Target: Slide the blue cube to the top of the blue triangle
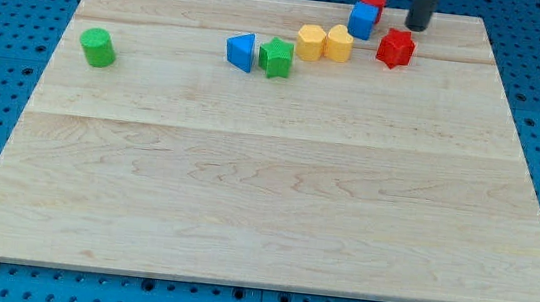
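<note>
My tip (419,27) stands at the far edge of the table (265,201), just right of the blue cube (362,21) and red cylinder (372,0), well right of the blue triangle (241,51) beside the green star (277,57)

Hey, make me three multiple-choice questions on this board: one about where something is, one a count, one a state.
1. Where is my tip relative to the blue cube?
A. to the view's right
B. to the view's left
C. at the view's bottom

2. How many yellow blocks are there?
A. one
B. two
C. four

3. The green cylinder is:
A. touching the blue triangle
B. stacked on a block
C. standing alone

Answers: 1 A, the rod ends right of the cube. 2 B, a pair sits side by side. 3 C, bare board surrounds it.
</note>
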